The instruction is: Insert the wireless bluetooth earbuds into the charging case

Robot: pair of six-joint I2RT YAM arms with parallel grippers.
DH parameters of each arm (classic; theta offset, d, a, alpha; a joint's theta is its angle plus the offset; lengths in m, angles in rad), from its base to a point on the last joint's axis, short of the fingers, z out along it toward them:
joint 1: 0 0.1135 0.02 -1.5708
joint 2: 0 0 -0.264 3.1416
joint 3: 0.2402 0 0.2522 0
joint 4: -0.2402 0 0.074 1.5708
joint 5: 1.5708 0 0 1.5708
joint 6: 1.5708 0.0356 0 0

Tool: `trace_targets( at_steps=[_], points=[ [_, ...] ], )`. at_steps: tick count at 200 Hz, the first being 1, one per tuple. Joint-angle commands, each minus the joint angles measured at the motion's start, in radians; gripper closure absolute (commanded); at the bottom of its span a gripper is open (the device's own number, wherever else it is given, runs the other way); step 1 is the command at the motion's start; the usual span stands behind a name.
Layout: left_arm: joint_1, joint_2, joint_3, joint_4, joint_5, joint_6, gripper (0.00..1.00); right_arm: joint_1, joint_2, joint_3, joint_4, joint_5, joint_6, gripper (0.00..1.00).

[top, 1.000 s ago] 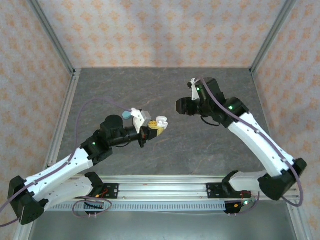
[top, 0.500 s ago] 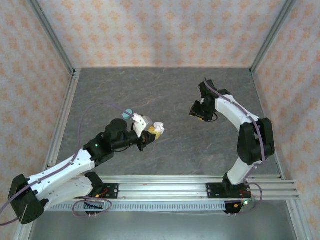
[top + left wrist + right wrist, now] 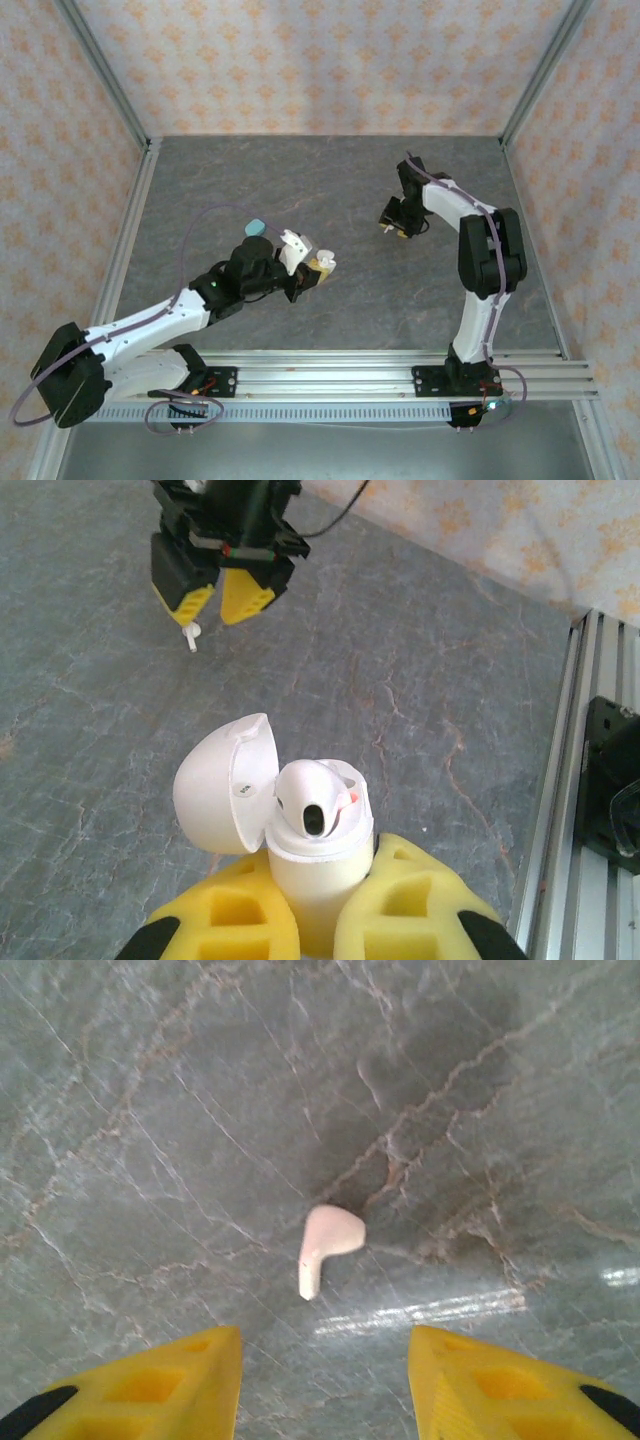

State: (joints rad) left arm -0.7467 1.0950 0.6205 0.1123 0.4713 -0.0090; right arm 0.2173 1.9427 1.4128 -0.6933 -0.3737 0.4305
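Observation:
My left gripper (image 3: 320, 895) is shut on the white charging case (image 3: 318, 865), held upright with its lid (image 3: 222, 798) swung open to the left. One white earbud (image 3: 310, 798) sits in the case. From above, the case (image 3: 322, 264) hangs over the table's middle at the left gripper (image 3: 308, 272). A second white earbud (image 3: 328, 1243) lies flat on the grey table, stem towards the camera. My right gripper (image 3: 325, 1365) hovers over it, open, with both yellow fingers (image 3: 175, 1385) short of it. The left wrist view shows that gripper (image 3: 218, 598) above the earbud (image 3: 190, 638).
A small pale teal object (image 3: 256, 228) lies on the table behind the left arm. The aluminium rail (image 3: 585, 780) runs along the table's near edge. Patterned walls enclose the grey stone-look table (image 3: 330, 170) on three sides.
The right arm has folded in and turned its gripper down over the earbud on the table. The left arm has drifted slightly nearer with the case.

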Motion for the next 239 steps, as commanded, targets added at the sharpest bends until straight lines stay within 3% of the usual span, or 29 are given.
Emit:
trace_targets(
  at_steps=[1,112,239],
  points=[
    [-0.008,0.011,0.059,0.003,0.024,0.049,1.00,-0.002,0.036,0.049,0.003,0.046,0.011,0.52],
    [-0.008,0.073,0.080,0.022,0.038,0.052,1.00,-0.002,0.129,0.111,-0.029,0.071,-0.022,0.54],
    [-0.009,0.045,0.073,-0.017,0.025,0.058,1.00,0.001,0.173,0.137,-0.093,0.025,-0.100,0.76]
  ],
)
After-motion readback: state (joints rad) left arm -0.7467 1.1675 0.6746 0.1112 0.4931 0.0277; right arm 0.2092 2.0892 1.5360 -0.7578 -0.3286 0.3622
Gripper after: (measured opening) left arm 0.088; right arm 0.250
